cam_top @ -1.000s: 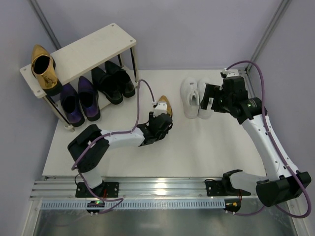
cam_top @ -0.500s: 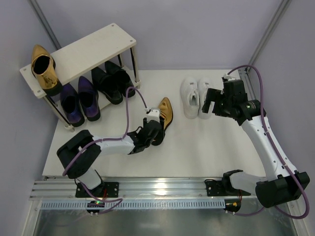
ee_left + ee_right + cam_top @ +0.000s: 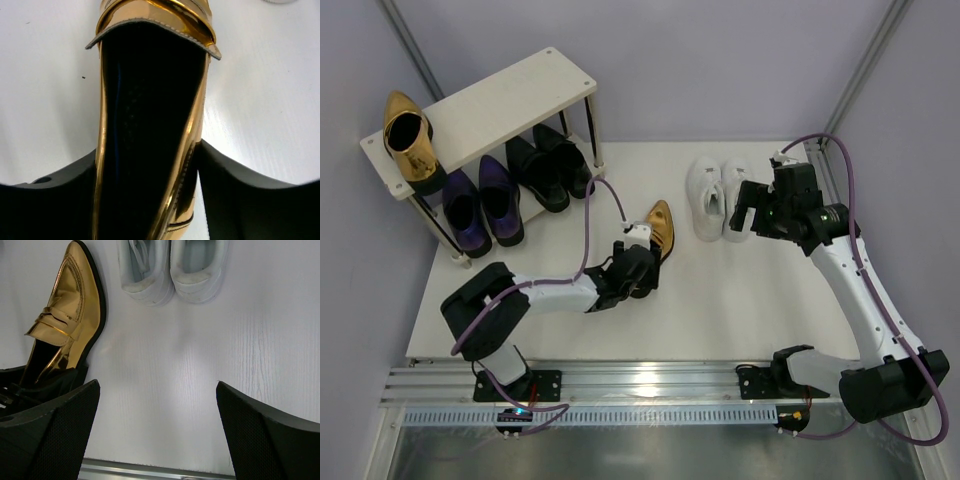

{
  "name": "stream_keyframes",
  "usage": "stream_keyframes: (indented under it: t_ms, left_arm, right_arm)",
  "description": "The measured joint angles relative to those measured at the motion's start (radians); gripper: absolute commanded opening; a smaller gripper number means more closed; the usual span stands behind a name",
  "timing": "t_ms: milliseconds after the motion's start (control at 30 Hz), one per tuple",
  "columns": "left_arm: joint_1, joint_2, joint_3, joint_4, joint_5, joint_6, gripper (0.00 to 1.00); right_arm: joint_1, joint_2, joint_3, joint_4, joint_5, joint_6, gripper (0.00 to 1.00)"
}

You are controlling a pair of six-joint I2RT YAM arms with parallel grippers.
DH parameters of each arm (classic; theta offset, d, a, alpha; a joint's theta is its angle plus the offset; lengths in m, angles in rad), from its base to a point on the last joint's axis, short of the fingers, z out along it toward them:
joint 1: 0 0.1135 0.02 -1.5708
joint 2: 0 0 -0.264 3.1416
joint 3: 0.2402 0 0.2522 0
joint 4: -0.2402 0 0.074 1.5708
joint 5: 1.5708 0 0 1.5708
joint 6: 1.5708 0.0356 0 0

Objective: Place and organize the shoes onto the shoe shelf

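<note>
One gold loafer (image 3: pixel 659 224) lies on the white table (image 3: pixel 720 300), toe pointing away. My left gripper (image 3: pixel 642 268) is shut on its heel end; in the left wrist view the loafer (image 3: pixel 150 100) fills the gap between both black fingers (image 3: pixel 235 190). The other gold loafer (image 3: pixel 408 135) stands on the left end of the shoe shelf's top board (image 3: pixel 490 100). Purple shoes (image 3: pixel 480 205) and black shoes (image 3: pixel 550 170) sit on the lower tier. White sneakers (image 3: pixel 717 198) stand side by side on the table. My right gripper (image 3: pixel 752 208) hovers open and empty just right of them.
The right wrist view shows the sneakers' heels (image 3: pixel 172 270), the held loafer (image 3: pixel 67 315) at left, and the table's near metal edge (image 3: pixel 150 471). Grey walls close in the table's back and sides. The shelf's right half of the top board is bare.
My left gripper drew the gold loafer nearer and turned it, then shifted it slightly right. The right gripper moved a little lower and has held still since.
</note>
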Motion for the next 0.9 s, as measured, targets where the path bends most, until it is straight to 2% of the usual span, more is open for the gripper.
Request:
stream_keyframes:
  t_ms: [33, 300, 433, 700, 900]
  left_arm:
    - [0.0, 0.0, 0.001, -0.005, -0.006, 0.006, 0.01]
    - [-0.006, 0.008, 0.03, -0.012, -0.023, 0.018, 0.0]
    - [-0.037, 0.006, 0.07, -0.09, -0.059, 0.024, 0.0]
    - [-0.1, -0.026, 0.288, -0.401, -0.105, 0.078, 0.0]
    - [-0.085, -0.042, 0.489, -0.495, -0.212, 0.18, 0.0]
  right_arm:
    - [0.0, 0.0, 0.0, 0.0, 0.0, 0.0, 0.97]
    - [0.0, -0.001, -0.004, 0.0, -0.003, 0.0, 0.97]
    - [0.0, -0.003, -0.004, 0.0, -0.003, 0.0, 0.98]
    - [0.0, -0.008, -0.005, 0.0, -0.003, 0.0, 0.98]
    - [0.0, -0.008, -0.005, 0.0, -0.003, 0.0, 0.98]
